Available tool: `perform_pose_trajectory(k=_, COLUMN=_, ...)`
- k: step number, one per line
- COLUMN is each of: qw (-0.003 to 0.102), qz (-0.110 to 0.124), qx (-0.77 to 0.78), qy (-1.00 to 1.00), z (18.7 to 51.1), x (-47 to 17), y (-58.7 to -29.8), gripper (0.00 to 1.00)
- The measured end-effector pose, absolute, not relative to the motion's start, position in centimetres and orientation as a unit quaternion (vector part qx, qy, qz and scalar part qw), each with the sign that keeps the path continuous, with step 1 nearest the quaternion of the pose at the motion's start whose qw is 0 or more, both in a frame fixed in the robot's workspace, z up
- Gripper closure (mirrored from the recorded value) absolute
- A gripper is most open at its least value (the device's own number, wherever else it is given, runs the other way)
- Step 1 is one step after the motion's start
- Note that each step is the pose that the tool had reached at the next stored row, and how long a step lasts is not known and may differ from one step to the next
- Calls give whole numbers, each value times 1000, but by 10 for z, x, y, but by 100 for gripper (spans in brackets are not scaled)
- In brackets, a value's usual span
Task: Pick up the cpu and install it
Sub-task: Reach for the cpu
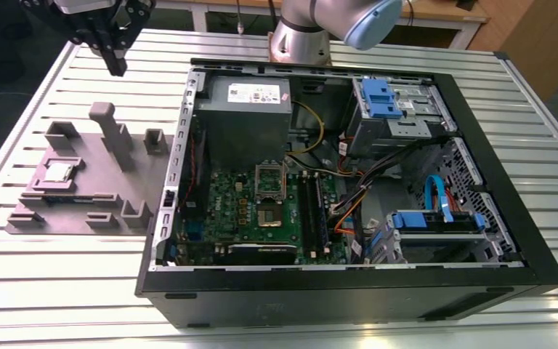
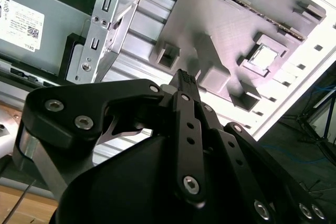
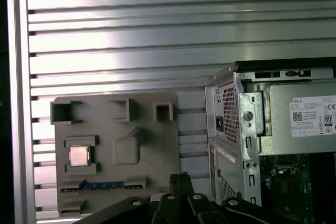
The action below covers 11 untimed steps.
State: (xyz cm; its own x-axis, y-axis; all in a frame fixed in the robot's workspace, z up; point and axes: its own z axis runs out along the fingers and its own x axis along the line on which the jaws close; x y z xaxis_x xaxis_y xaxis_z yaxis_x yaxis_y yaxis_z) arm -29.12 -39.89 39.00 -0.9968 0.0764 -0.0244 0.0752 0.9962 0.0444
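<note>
Your gripper (image 1: 116,67) hovers above the counter (image 1: 66,291), fingers pressed together on nothing. The cpu (image 1: 61,172) lies ungrasped in its grey holder (image 1: 114,185), and the motherboard socket (image 1: 270,182) looks vacant.

Legible print: DELL; white sticker (image 1: 258,92) on power supply (image 1: 245,134)

You're in a robotics lab or workshop: an open black metal desktop computer case (image 1: 357,291) lies on a ribbed aluminium-profile table (image 1: 66,283), with a grey moulded plastic parts fixture (image 1: 99,182) just beside the case.
</note>
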Motion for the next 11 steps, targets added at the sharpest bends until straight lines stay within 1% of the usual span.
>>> perform_pose_trajectory(k=11, qw=13, qz=22, qx=38, qy=999, z=390, x=-299, y=-399, gripper=90)
